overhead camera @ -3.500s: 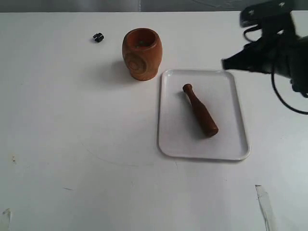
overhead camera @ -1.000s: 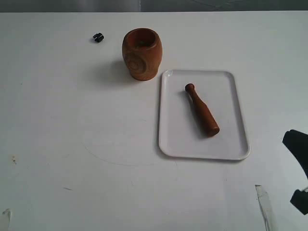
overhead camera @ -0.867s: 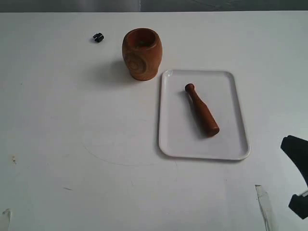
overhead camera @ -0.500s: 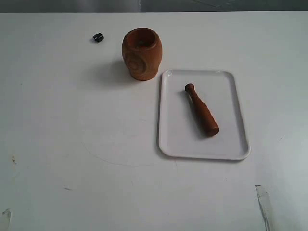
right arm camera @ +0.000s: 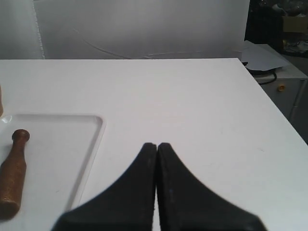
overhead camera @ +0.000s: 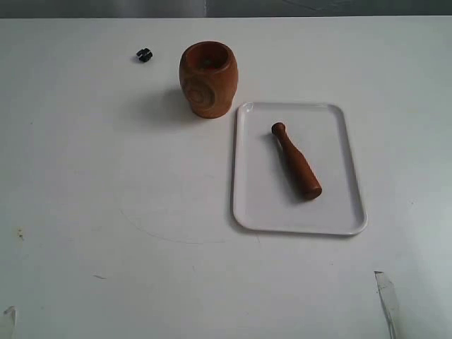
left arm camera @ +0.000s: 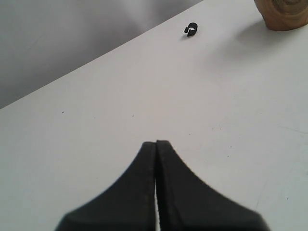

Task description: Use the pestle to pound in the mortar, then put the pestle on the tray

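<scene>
The reddish-brown mortar [overhead camera: 208, 78] stands upright on the table, just beyond the white tray's [overhead camera: 339, 205] far left corner. Across the tray lies the dark wooden pestle [overhead camera: 296, 161], narrow knobbed end toward the mortar. No arm shows in the exterior view. My left gripper [left arm camera: 156, 142] is shut with nothing in it, over bare table, with the mortar's base [left arm camera: 284, 14] far off at that picture's corner. My right gripper [right arm camera: 157, 145] is shut and empty too, beside the tray [right arm camera: 94, 144], and the pestle [right arm camera: 13, 168] shows at that picture's edge.
A tiny black clip [overhead camera: 144, 54] lies on the table left of the mortar, also seen as the black clip [left arm camera: 191, 30] from the left wrist. A strip of tape [overhead camera: 387, 300] marks the table's near right. Beyond the table's right edge [right arm camera: 274, 103] are a cabinet and cluttered shelves.
The right arm has drawn back from above the tray toward the lower right and left the exterior view. The pestle, mortar and tray lie as before.
</scene>
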`<state>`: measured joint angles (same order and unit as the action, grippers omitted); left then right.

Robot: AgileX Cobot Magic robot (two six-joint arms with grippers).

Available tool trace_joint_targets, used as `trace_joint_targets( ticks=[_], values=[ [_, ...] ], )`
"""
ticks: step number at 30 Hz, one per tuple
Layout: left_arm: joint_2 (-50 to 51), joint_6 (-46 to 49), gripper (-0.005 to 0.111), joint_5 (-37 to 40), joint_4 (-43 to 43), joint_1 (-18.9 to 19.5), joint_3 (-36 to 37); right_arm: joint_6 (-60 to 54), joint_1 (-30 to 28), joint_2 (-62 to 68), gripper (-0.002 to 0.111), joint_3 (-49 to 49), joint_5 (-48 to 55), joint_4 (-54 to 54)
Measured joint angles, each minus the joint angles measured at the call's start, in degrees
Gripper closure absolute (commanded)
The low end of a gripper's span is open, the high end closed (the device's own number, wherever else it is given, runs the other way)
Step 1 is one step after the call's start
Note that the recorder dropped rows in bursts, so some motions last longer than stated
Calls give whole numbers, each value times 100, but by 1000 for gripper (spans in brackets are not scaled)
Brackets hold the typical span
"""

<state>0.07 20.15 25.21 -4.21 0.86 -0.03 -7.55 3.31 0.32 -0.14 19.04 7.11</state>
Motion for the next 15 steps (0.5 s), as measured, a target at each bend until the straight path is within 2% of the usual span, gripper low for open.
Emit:
trace_joint_targets(
  ticks=[15],
  values=[
    [0,0,107,0,0,0,0,10,0,0,108,0,14,91]
  ],
)
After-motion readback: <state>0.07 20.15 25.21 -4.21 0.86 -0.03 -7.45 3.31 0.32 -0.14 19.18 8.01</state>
